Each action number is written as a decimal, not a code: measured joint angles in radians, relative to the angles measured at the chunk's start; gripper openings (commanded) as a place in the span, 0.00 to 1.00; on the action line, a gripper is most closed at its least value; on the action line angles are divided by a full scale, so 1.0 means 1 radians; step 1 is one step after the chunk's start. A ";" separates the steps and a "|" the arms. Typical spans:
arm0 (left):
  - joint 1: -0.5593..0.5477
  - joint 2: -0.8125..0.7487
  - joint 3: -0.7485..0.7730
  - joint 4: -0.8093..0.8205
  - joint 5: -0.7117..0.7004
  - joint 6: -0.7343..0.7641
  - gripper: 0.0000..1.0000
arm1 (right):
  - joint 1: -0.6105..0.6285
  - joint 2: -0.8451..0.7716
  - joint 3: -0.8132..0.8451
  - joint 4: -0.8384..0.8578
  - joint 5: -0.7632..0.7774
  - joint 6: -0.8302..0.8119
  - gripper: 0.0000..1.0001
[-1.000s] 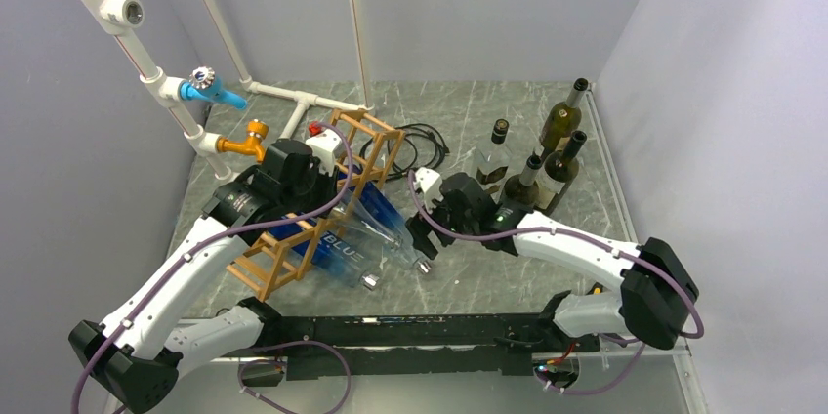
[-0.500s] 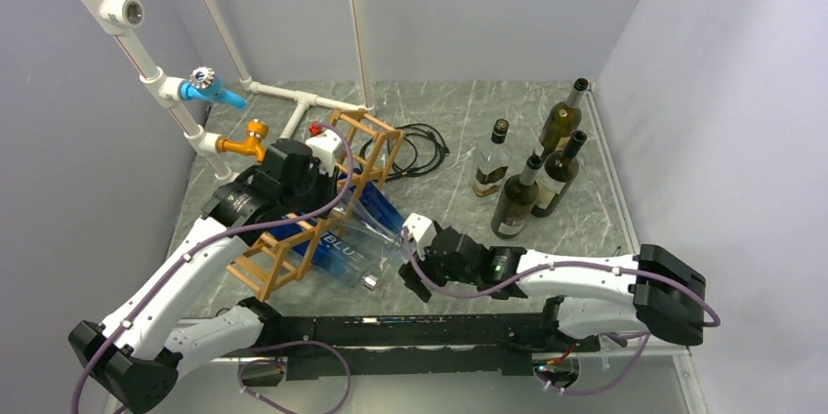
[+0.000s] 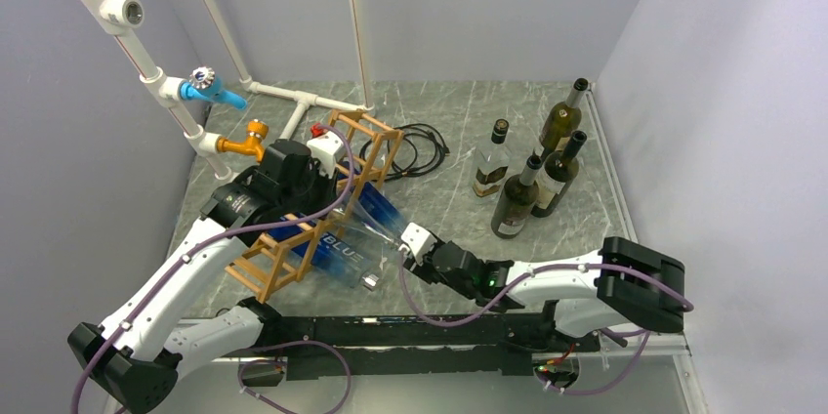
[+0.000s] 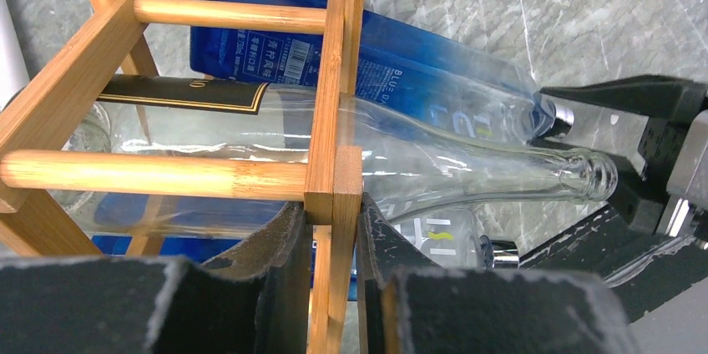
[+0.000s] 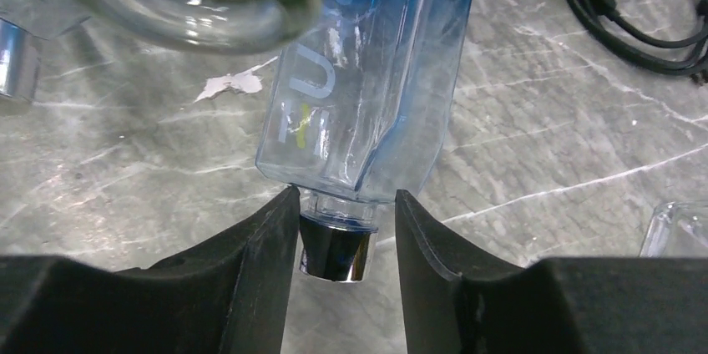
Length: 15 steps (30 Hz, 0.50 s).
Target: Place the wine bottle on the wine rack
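Observation:
The wine rack [image 3: 276, 260], a lattice of orange-brown sticks, leans tilted at left with several bottles lying through its cells. My left gripper [image 3: 337, 175] is shut on one of its upright posts [image 4: 334, 212]. A blue-tinted wine bottle [image 5: 367, 103] with a chrome cap [image 5: 334, 254] pokes out of the rack towards the front. My right gripper [image 5: 342, 204] straddles that cap: the left finger touches it and a gap shows at the right finger. A clear bottle [image 4: 467, 166] with an open mouth lies just above it. In the top view my right gripper [image 3: 410, 243] sits at the bottle necks.
Several dark and clear bottles stand at the back right, among them one [image 3: 515, 201] nearest my right arm. Black cables [image 3: 415, 145] lie behind the rack. White pipes with a blue tap [image 3: 210, 90] and an orange tap [image 3: 249, 141] run along the left wall.
My right arm has swung forward and down from beside the standing bottles to the blue bottle's cap, and its jaws have narrowed around it. The left arm and rack have not moved.

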 measured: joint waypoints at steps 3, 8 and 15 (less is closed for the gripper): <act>0.002 0.000 0.000 0.000 0.006 0.015 0.00 | -0.032 -0.005 -0.022 0.039 -0.021 -0.041 0.38; 0.005 0.000 0.000 0.000 0.020 0.035 0.00 | -0.156 -0.024 -0.032 0.064 -0.137 -0.090 0.38; 0.006 -0.001 -0.001 0.000 0.029 0.035 0.00 | -0.206 -0.005 0.019 0.076 -0.255 -0.104 0.37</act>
